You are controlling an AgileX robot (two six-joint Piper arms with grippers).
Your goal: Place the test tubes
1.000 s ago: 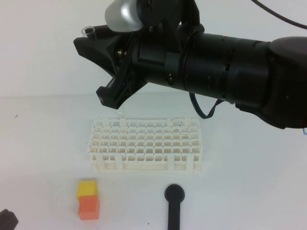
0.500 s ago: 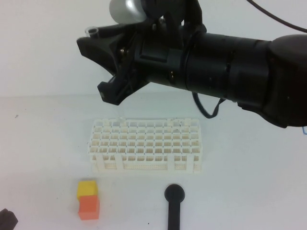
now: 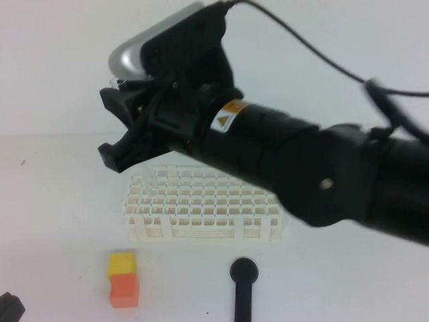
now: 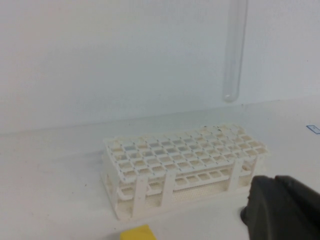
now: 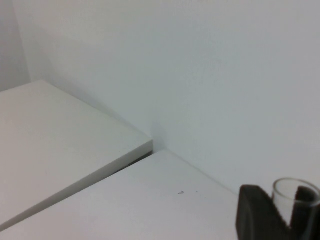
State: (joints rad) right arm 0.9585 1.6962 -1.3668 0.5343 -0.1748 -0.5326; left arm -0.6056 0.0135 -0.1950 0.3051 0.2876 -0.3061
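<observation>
Test tube (image 4: 235, 50): clear glass, a slim cylinder with a rounded closed end and an open round rim; it hangs upright in the air.
Rack (image 3: 201, 208): white plastic lattice of small square cells, several rows deep, on slotted legs with a second grid tier beneath.
Rack contents: through the open cells only the lower lattice shows.
Table (image 3: 348, 268): plain matte white surface meeting a white back wall.
Right gripper (image 3: 110, 124): black, angular fingers on a thick glossy black arm with a silver-grey cap. It is raised at about 11 o'clock from the rack and pinches the test tube near its rim.
Tube against gripper: in the right wrist view the glass rim (image 5: 295, 192) sits between the dark fingers (image 5: 255, 212).
Tube against rack: the tube's rounded end hangs above the rack's back edge, apart from it and in no cell.
Left gripper (image 3: 9, 308): a dark block low over the table at about 8 o'clock from the rack; whether its fingers are spread or closed I cannot tell.
Blocks (image 3: 123, 278): a yellow cube touching an orange one, at 7 o'clock from the rack.
Black tool (image 3: 242, 288): matte round head on a straight handle, at 5 o'clock from the rack.
</observation>
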